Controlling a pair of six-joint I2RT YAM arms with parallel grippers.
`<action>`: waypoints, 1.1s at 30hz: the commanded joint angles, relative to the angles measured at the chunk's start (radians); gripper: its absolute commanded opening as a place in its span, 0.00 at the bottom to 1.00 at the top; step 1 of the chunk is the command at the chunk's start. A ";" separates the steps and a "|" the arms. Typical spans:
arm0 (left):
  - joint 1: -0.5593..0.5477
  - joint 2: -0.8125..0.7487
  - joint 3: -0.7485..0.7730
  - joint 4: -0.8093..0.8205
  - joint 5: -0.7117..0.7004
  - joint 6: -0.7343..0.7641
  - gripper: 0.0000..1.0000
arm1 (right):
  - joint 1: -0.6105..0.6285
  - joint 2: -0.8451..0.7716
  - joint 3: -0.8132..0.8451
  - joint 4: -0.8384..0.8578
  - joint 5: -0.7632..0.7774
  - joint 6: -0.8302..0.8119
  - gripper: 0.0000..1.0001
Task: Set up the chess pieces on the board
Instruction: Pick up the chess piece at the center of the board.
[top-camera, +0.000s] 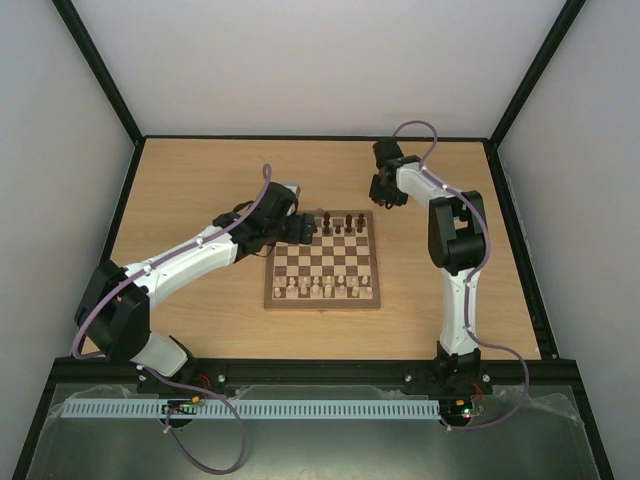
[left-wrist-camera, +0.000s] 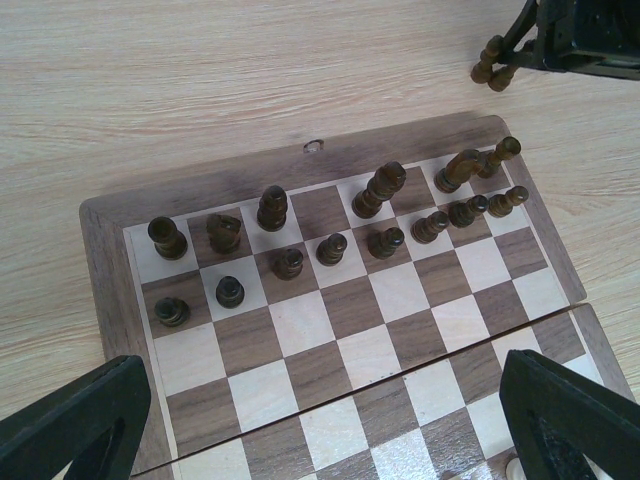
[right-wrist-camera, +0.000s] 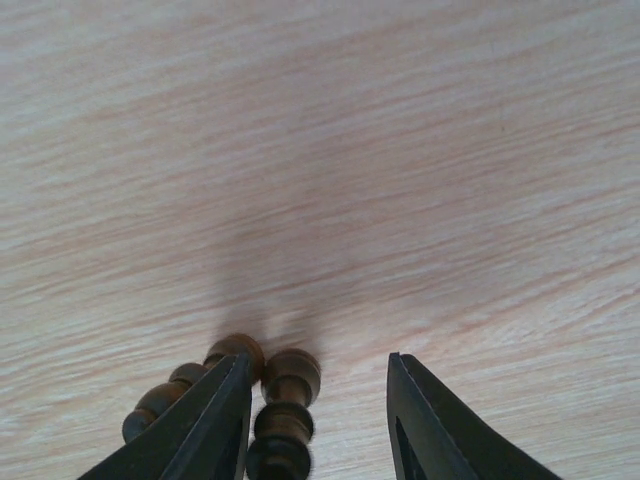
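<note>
Dark brown chess pieces (right-wrist-camera: 285, 400), two of them, lie beyond the board's (top-camera: 322, 304) far right corner. Our right gripper (right-wrist-camera: 318, 370), half open and clamping nothing yet, straddles one, lengthwise against a finger; our left gripper (left-wrist-camera: 320, 415) hangs wide, empty.

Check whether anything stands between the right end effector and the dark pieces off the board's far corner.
Nothing visible does. One dark piece sits inside the right end effector, and a second dark piece is just outside one finger. The table toward the board looks bare.
</note>
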 joint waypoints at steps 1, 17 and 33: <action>0.003 -0.005 -0.008 0.017 -0.010 0.003 0.99 | 0.009 0.032 0.043 -0.061 0.063 -0.015 0.38; 0.003 -0.001 -0.006 0.016 -0.009 0.005 0.99 | 0.009 0.056 0.037 -0.055 0.066 -0.024 0.32; 0.003 0.002 -0.011 0.020 -0.003 0.005 0.99 | 0.010 -0.002 -0.048 -0.060 0.136 -0.031 0.27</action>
